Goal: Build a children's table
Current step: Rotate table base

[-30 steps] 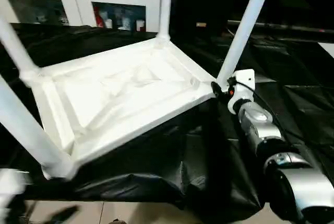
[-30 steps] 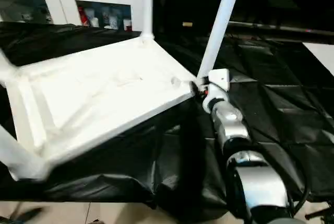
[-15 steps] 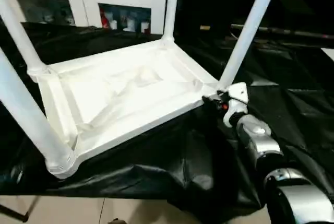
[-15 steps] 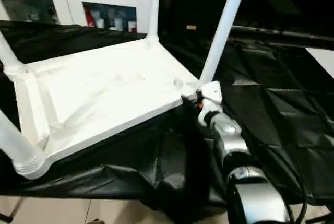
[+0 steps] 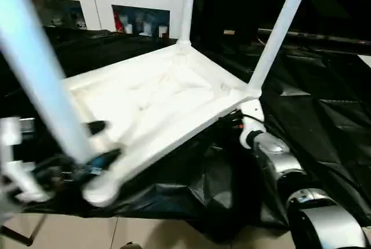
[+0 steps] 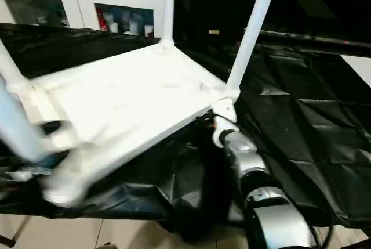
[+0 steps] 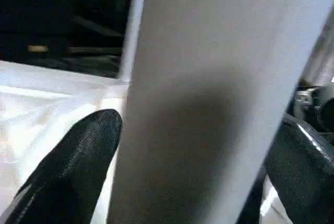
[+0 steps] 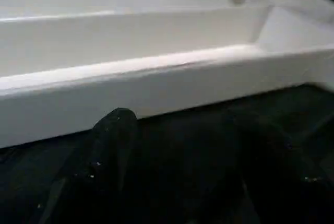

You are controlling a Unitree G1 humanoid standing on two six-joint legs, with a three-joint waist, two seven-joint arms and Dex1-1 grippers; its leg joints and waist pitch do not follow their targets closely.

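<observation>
Left pincer (image 7: pixel 193 145) gapes wide astride the near leg (image 5: pixel 40 80), which rises steeply at frame left; right pincer (image 8: pixel 177 156), part-open and empty, sits beneath the tabletop (image 5: pixel 156 98) edge.

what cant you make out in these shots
- Left gripper: in the head views motion blur smears it beside the near leg.
- Right gripper: its black tips blend into the black cloth in the head views.
- Leg tops: cut off by the upper edge.
- Cabinet contents: too small to identify.
</observation>
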